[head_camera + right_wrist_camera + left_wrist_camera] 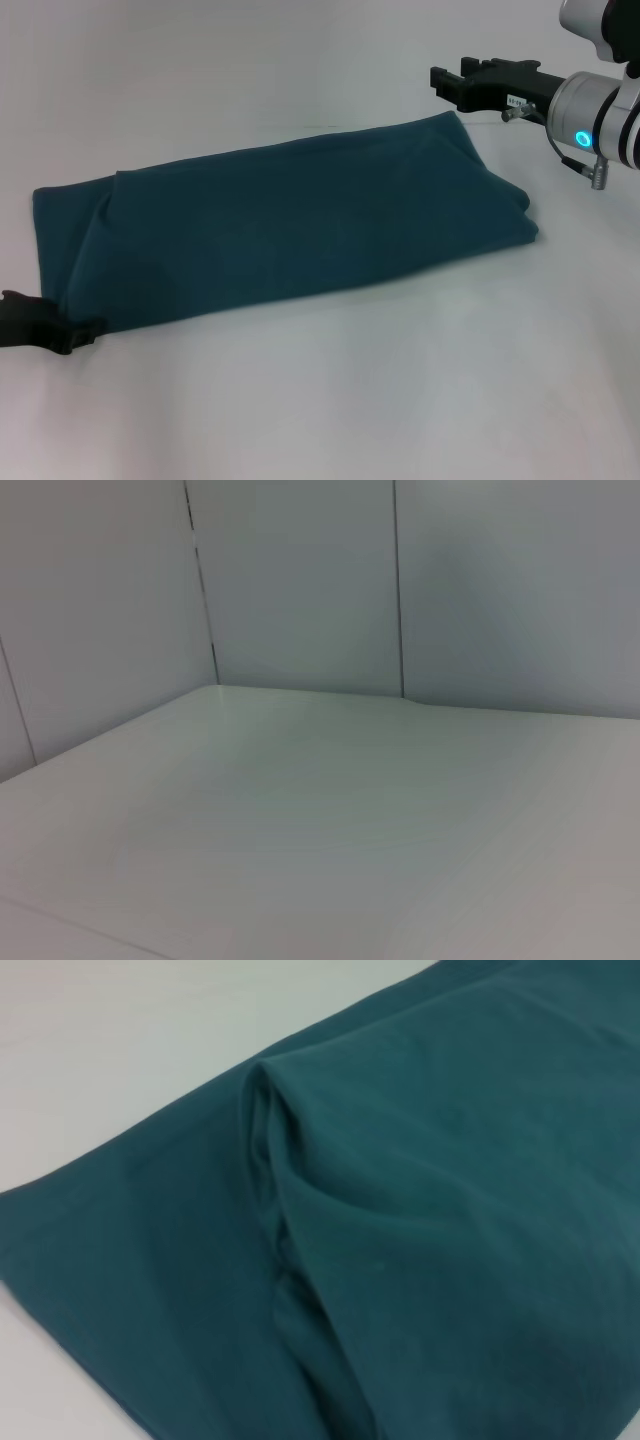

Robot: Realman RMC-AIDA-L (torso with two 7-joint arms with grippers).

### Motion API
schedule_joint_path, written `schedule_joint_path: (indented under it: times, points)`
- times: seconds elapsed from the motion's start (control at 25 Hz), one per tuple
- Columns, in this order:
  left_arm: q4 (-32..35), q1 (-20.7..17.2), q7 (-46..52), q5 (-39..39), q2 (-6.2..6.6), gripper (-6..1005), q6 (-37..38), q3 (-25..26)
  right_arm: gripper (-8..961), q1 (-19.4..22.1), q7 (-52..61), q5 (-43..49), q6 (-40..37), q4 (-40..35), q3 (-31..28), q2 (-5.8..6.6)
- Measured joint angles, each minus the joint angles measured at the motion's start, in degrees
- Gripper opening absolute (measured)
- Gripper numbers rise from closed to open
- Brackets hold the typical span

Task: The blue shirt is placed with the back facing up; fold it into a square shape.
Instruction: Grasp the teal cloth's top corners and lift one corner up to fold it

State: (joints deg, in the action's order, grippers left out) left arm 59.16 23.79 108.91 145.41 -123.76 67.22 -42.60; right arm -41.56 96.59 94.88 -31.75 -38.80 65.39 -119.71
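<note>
A bare test room or lab: a plain white table (330,820) stands against blank grey wall panels (300,580) with thin seams, without any home furnishings.

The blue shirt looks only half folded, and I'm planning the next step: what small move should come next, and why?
Probably the left end effector should grip the near left corner it sits at. The blue shirt lies as a long strip on the table, not a square, so that end likely needs carrying toward the right end effector.
</note>
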Motion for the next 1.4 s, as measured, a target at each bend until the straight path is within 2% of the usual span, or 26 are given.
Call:
schedule_joint_path:
  times: [0.24, 0.4, 0.48, 0.56, 0.72, 0.88, 0.96, 1.04, 1.08, 1.12, 1.16, 1.28, 1.4]
  points:
    - [-0.40, 0.10, 0.00, 0.04, -0.11, 432, -0.13, -0.43, 472, 0.05, 0.05, 0.11, -0.08, 0.11, 0.09, -0.01]
    - [-0.34, 0.04, 0.10, -0.17, -0.15, 257, -0.57, -0.33, 472, 0.46, 0.32, 0.81, -0.07, 0.29, 0.42, -0.01]
    - [-0.06, 0.02, 0.23, -0.24, -0.17, 151, -0.49, -0.02, 472, 0.67, 1.79, 2.83, 0.12, 0.36, 0.42, 0.07]
    - [0.24, 0.06, 0.25, -0.30, -0.17, 28, -0.49, 0.06, 472, 0.73, 6.36, 8.69, 0.22, -0.23, 0.31, 0.18]
    - [0.62, 0.26, 0.38, -0.34, -0.16, 28, -0.62, 0.15, 473, 0.60, 23.49, 24.98, -4.10, -3.95, -0.14, 1.26]
    - [0.67, 0.32, 0.50, -0.34, -0.11, 29, -0.64, 0.09, 473, 0.72, 34.42, 30.47, -12.80, -7.49, -0.95, 3.56]
    - [0.70, 0.32, 0.51, -0.34, -0.10, 29, -0.64, 0.01, 528, 1.08, 38.05, 32.36, -16.38, -9.00, -1.35, 4.14]
    - [0.75, 0.32, 0.51, -0.34, -0.13, 29, -0.63, 0.07, 582, 1.54, 42.35, 37.27, -18.73, -11.27, -1.36, 3.86]
    - [0.77, 0.31, 0.51, -0.34, -0.16, 29, -0.63, 0.09, 610, 1.70, 45.24, 41.66, -19.78, -12.67, -1.28, 3.27]
    - [0.78, 0.34, 0.52, -0.34, -0.18, 29, -0.63, -0.02, 637, 1.75, 50.50, 50.54, -21.90, -14.94, -1.25, 2.04]
    - [0.78, 0.34, 0.52, -0.34, -0.18, 29, -0.63, -0.02, 636, 1.75, 50.50, 50.54, -21.90, -14.94, -1.25, 2.04]
    - [0.79, 0.43, 0.52, -0.35, -0.17, 28, -0.62, -0.13, 634, 1.50, 55.50, 60.69, -26.07, -18.39, -1.51, 0.36]
    - [0.67, 0.44, 0.52, -0.37, -0.17, 28, -0.63, -0.14, 633, 1.64, 56.10, 62.11, -28.09, -19.25, -1.63, 0.13]
